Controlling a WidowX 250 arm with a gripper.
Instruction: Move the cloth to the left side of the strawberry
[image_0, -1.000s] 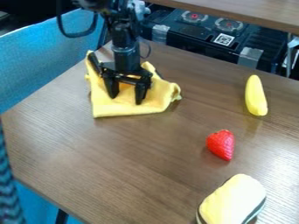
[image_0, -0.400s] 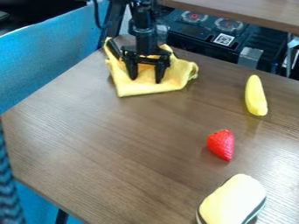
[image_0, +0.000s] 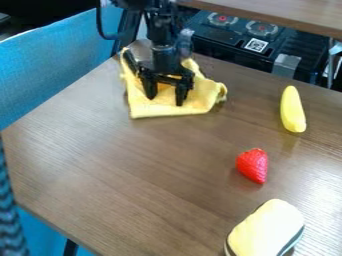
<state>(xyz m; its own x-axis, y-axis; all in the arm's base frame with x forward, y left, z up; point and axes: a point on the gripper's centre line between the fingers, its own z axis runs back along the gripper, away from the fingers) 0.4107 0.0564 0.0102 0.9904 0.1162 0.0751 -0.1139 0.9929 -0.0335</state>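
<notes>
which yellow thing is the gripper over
The cloth, beneath the gripper; the banana and the pale-yellow-topped item at the bottom edge lie well away.

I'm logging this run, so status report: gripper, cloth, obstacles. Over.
Gripper open, down at cloth. Cloth upper left of strawberry in view. Banana upper right of strawberry, not between them.

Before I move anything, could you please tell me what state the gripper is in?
Gripper: open, its fingers spread apart over the yellow cloth; whether they press on it, I cannot tell.
</notes>
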